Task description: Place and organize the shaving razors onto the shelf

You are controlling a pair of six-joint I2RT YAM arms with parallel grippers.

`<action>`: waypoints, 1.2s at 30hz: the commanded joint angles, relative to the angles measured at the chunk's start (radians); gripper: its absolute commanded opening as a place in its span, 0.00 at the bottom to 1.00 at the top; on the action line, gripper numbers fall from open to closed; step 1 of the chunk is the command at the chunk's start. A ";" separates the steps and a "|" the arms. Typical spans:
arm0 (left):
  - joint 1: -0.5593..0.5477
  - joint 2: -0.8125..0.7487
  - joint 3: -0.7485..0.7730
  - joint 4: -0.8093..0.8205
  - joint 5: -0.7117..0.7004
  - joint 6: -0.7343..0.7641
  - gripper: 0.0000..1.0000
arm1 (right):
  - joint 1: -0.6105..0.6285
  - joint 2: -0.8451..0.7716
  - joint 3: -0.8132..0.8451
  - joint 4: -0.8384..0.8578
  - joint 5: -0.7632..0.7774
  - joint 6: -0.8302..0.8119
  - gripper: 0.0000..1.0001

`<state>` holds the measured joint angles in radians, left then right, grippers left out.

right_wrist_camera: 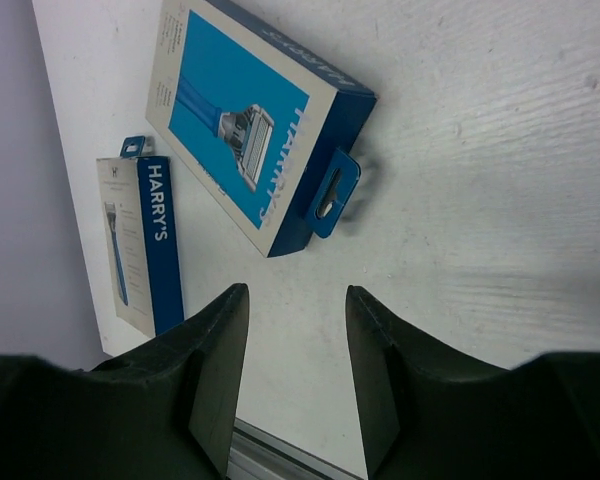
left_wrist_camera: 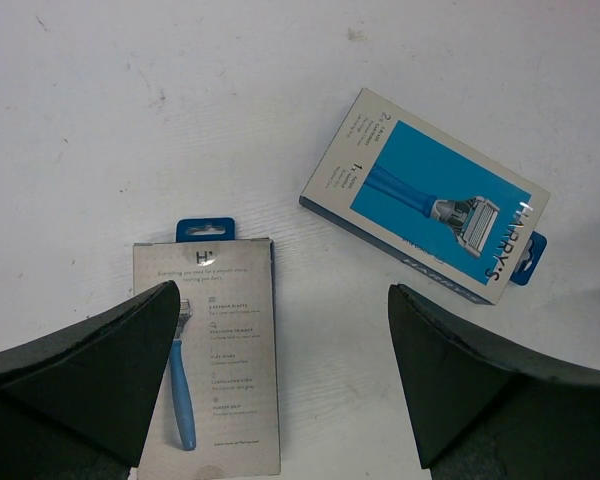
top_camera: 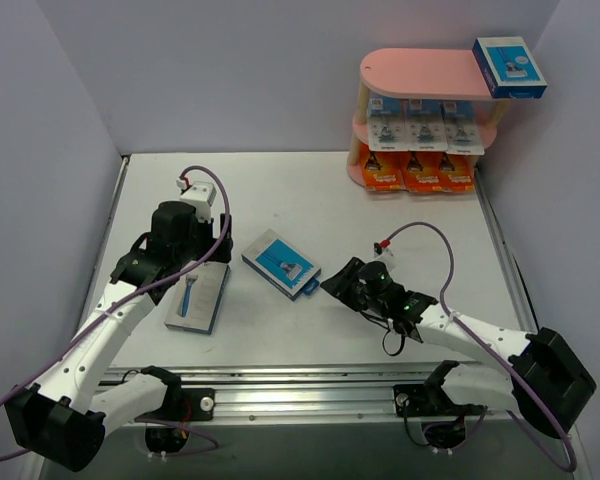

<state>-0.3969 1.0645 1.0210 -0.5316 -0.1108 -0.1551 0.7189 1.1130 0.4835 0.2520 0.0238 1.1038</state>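
Two razor boxes lie flat on the bench (top_camera: 360,200). The blue box (right_wrist_camera: 255,110) is in the middle, turned a bit crooked. The right jaws are just beside the end with the little hanging tab (right_wrist_camera: 332,192). They are open with a small gap and hold nothing. The grey box (left_wrist_camera: 220,350) lies nearer the left side. The left jaws hang over it, open wide, and hold nothing too.

The pink shelf (top_camera: 420,72) stands at the far right corner of the bench, well apart from both boxes. One big box (top_camera: 509,66) sits on its top board, right at the end. White cards (top_camera: 425,128) fill the middle board and orange boxes (top_camera: 420,172) fill the bottom one.

I think these boxes are light and stiff, just thin card with a razor inside. The print looks smooth, so they may slip if squeezed softly. They lie flat, so it is hard to get under them. The best hold looks like across the narrow way, one jaw on each long edge, near the middle. The tab is thin and would likely bend, so I would not grab there.
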 commanded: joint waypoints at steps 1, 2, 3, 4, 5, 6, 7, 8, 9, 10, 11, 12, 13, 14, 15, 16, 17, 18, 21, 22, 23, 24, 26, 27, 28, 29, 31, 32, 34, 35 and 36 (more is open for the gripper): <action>-0.006 0.003 0.030 0.024 0.017 -0.015 0.94 | 0.045 0.059 -0.049 0.166 0.067 0.123 0.38; -0.008 0.003 0.030 0.024 0.017 -0.015 0.94 | 0.053 0.088 -0.057 0.196 0.065 0.149 0.37; -0.010 0.005 0.030 0.024 0.019 -0.018 0.94 | 0.068 0.099 -0.066 0.231 0.070 0.160 0.37; -0.013 0.008 0.030 0.024 0.020 -0.017 0.94 | 0.073 0.122 -0.069 0.243 0.074 0.169 0.37; -0.014 0.009 0.030 0.024 0.022 -0.017 0.94 | 0.074 0.133 -0.071 0.254 0.079 0.177 0.37; -0.017 0.008 0.030 0.024 0.023 -0.017 0.94 | 0.074 0.140 -0.074 0.265 0.080 0.194 0.37; -0.017 0.011 0.030 0.024 0.023 -0.017 0.94 | 0.077 0.155 -0.080 0.292 0.082 0.200 0.36; -0.022 0.011 0.030 0.024 0.022 -0.017 0.94 | 0.077 0.162 -0.083 0.306 0.084 0.209 0.36; -0.023 0.011 0.030 0.022 0.022 -0.017 0.94 | 0.079 0.168 -0.086 0.319 0.087 0.228 0.36; -0.025 0.009 0.031 0.022 0.022 -0.017 0.94 | 0.080 0.177 -0.091 0.343 0.088 0.234 0.36; -0.026 0.009 0.031 0.022 0.022 -0.018 0.94 | 0.080 0.195 -0.094 0.352 0.091 0.238 0.36; -0.028 0.008 0.031 0.022 0.022 -0.017 0.94 | 0.082 0.203 -0.092 0.362 0.090 0.243 0.36; -0.030 0.006 0.031 0.022 0.022 -0.017 0.94 | 0.083 0.214 -0.092 0.378 0.090 0.251 0.36; -0.030 0.006 0.030 0.022 0.022 -0.017 0.94 | 0.086 0.234 -0.095 0.389 0.091 0.255 0.36; -0.030 0.005 0.031 0.022 0.020 -0.017 0.94 | 0.088 0.243 -0.095 0.412 0.090 0.266 0.35; -0.031 0.005 0.030 0.022 0.022 -0.017 0.94 | 0.088 0.255 -0.098 0.424 0.090 0.272 0.35; -0.031 0.005 0.030 0.022 0.022 -0.018 0.94 | 0.088 0.274 -0.102 0.438 0.087 0.278 0.35; -0.033 0.005 0.030 0.022 0.022 -0.017 0.94 | 0.088 0.284 -0.108 0.452 0.085 0.283 0.35; -0.039 0.008 0.030 0.022 0.020 -0.017 0.94 | 0.090 0.315 -0.117 0.493 0.082 0.300 0.34; -0.040 0.008 0.030 0.022 0.020 -0.017 0.94 | 0.090 0.323 -0.118 0.500 0.084 0.303 0.34; -0.042 0.011 0.031 0.022 0.020 -0.017 0.94 | 0.090 0.335 -0.120 0.504 0.087 0.310 0.34; -0.043 0.009 0.030 0.022 0.020 -0.017 0.94 | 0.090 0.341 -0.123 0.518 0.088 0.315 0.34; -0.046 0.011 0.031 0.022 0.019 -0.017 0.94 | 0.090 0.367 -0.126 0.536 0.090 0.329 0.34; -0.046 0.011 0.031 0.022 0.019 -0.017 0.94 | 0.090 0.376 -0.128 0.562 0.090 0.333 0.33; -0.048 0.009 0.031 0.021 0.019 -0.017 0.94 | 0.091 0.399 -0.132 0.576 0.090 0.340 0.33; -0.049 0.008 0.031 0.021 0.017 -0.017 0.94 | 0.091 0.413 -0.132 0.589 0.088 0.346 0.33; -0.051 0.006 0.030 0.022 0.016 -0.017 0.94 | 0.091 0.453 -0.131 0.633 0.081 0.357 0.32; -0.053 0.005 0.030 0.022 0.014 -0.017 0.94 | 0.091 0.468 -0.131 0.650 0.077 0.363 0.32; -0.054 0.008 0.030 0.021 0.010 -0.015 0.94 | 0.093 0.487 -0.131 0.679 0.079 0.376 0.31; -0.056 0.008 0.030 0.021 0.010 -0.015 0.94 | 0.094 0.498 -0.129 0.682 0.083 0.380 0.31; -0.056 0.009 0.030 0.021 0.010 -0.015 0.94 | 0.094 0.498 -0.129 0.685 0.088 0.383 0.31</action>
<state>-0.4461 1.0771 1.0210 -0.5316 -0.0994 -0.1646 0.8017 1.5944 0.3595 0.8791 0.0723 1.4605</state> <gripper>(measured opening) 0.941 0.310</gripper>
